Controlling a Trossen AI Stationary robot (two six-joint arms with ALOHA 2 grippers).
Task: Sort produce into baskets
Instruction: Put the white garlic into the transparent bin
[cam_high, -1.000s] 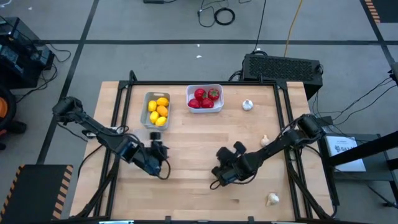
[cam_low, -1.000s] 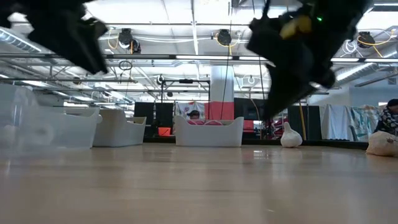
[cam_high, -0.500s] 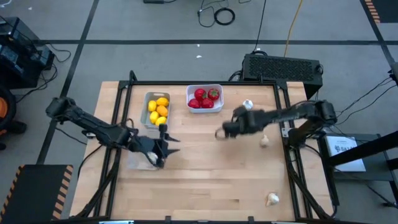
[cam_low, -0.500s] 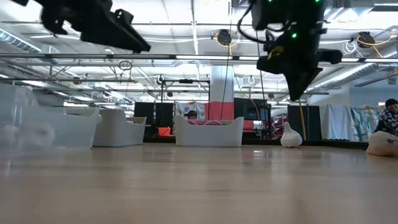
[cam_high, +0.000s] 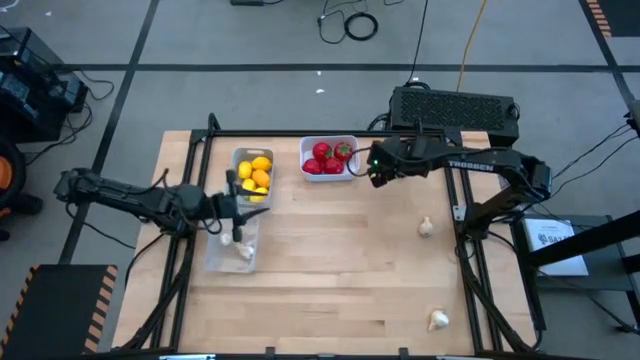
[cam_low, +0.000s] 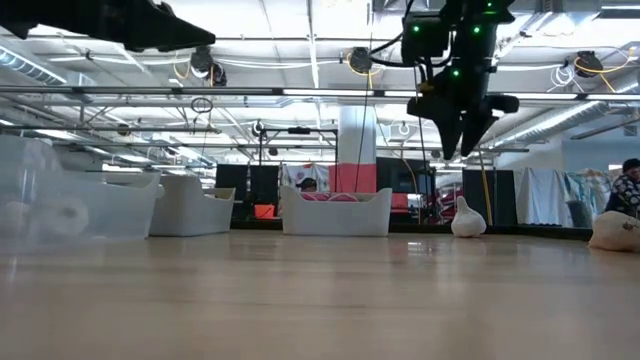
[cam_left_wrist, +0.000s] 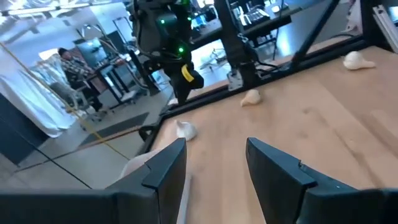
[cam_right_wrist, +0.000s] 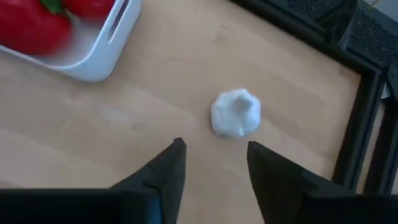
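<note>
Worktop (cam_high: 330, 270): wooden, black frame at edges.

Baskets: grey basket (cam_high: 236, 160) at far side, left of centre, holds yellow and orange lemons (cam_high: 258, 177). White basket (cam_high: 346, 143) just to its right holds red fruits (cam_high: 330, 158) w/ green tops. Clear basket (cam_high: 222, 256) sits nearer the front, below the grey one; at least one garlic bulb (cam_high: 243, 252) lies inside.

Right claw (cam_high: 377, 170): hangs just right of the white basket, above the worktop. Right wrist view shows its claw (cam_right_wrist: 212, 165) w/ fingers apart, nothing between them; a loose garlic bulb (cam_right_wrist: 236, 112) lies on the wood just beyond the fingertips, not touched. In the top view that bulb is hidden under the arm. Low view: claw (cam_low: 458, 140) points down, clear of the surface.

Left claw (cam_high: 232, 205): over the far end of the clear basket, near the grey basket's front edge. Left wrist view: claw (cam_left_wrist: 214, 162) fingers (cam_left_wrist: 163, 165) parted w/ a narrow gap, nothing gripped.

Loose produce on worktop: one garlic bulb (cam_high: 426, 226) at right, mid-depth, near the frame; another (cam_high: 438, 320) at front right. Both well apart from either claw.

Black box w/ grille (cam_high: 455, 108) stands behind the worktop, right of centre.
</note>
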